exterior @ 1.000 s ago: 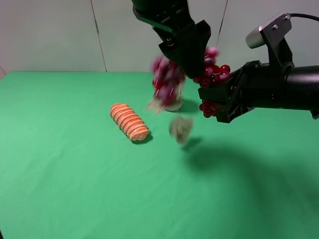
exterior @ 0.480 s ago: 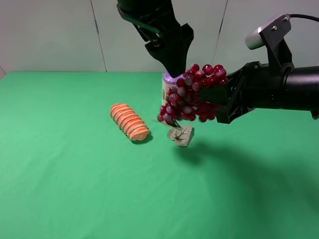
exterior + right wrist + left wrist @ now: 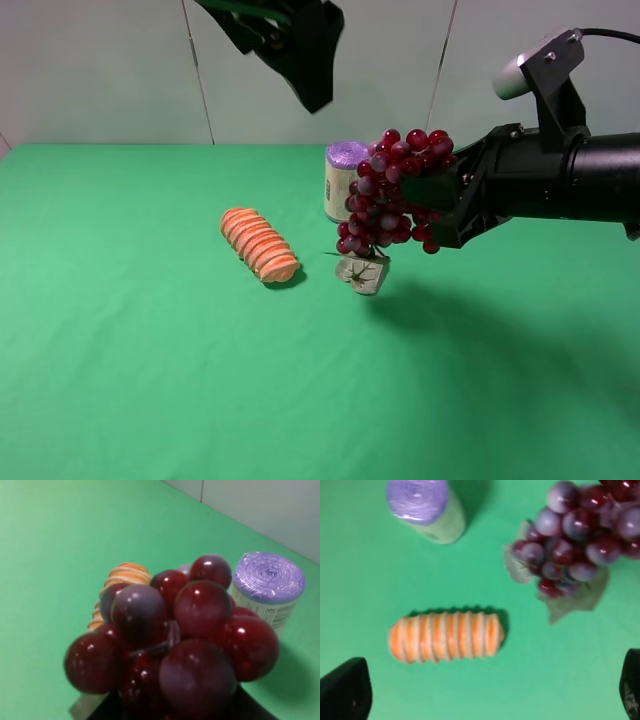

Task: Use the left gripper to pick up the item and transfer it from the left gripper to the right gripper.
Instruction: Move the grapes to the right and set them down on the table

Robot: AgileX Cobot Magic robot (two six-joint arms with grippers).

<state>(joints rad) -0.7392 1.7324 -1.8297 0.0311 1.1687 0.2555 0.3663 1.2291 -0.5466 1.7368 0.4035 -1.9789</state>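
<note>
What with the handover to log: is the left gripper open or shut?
Open: left gripper fingers sit wide apart, nothing between; grapes hang in the right gripper.

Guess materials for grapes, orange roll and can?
grapes: probably hard plastic, glossy; sharp highlights on every berry.
leaves: matte, pale, maybe fabric or thin plastic.
roll: matte orange with paler ribs, likely foam or soft plastic; unclear.
can: crinkled shiny purple top, looks like foil or film; pale printed label on the body, wall material hidden.
</note>
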